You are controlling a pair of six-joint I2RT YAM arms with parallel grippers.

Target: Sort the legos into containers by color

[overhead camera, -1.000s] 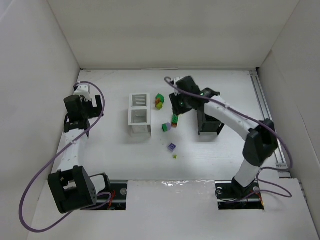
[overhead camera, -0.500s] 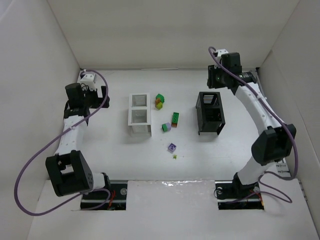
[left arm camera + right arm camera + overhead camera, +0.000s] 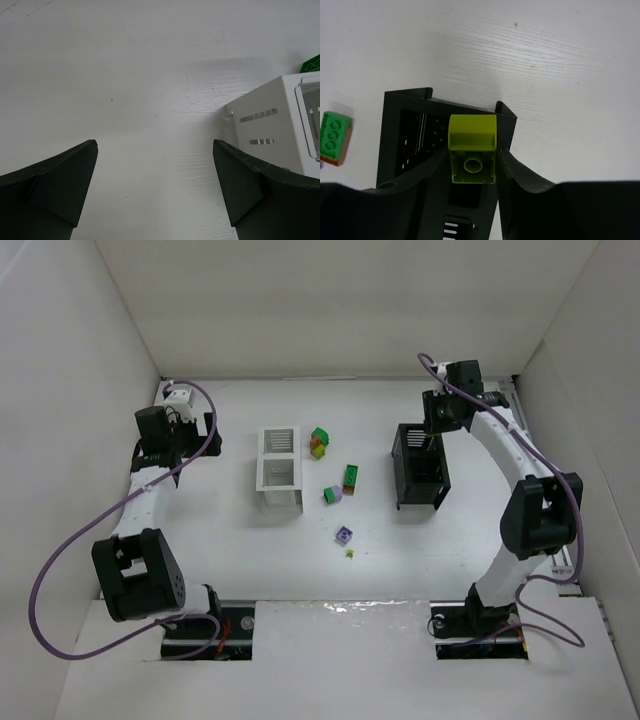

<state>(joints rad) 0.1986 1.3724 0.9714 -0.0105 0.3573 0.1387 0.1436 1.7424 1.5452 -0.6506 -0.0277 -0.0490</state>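
Note:
My right gripper (image 3: 436,430) is shut on a yellow-green lego (image 3: 472,150) and holds it over the far end of the black container (image 3: 420,470), which also shows in the right wrist view (image 3: 402,135). The white container (image 3: 279,470) stands left of the middle, and its corner shows in the left wrist view (image 3: 285,125). My left gripper (image 3: 154,145) is open and empty over bare table, left of the white container. Loose legos lie between the containers: a green, yellow and orange cluster (image 3: 319,442), a green-on-orange brick (image 3: 351,478), a green and lavender pair (image 3: 331,494) and a purple brick (image 3: 344,535).
A tiny yellow-green piece (image 3: 350,554) lies near the purple brick. White walls close in the table on the left, back and right. A rail (image 3: 535,465) runs along the right edge. The green-on-orange brick also shows in the right wrist view (image 3: 335,137).
My right arm has swung from the loose legos in the middle to the far end of the black container, carrying the yellow-green lego. My left arm has shifted slightly.

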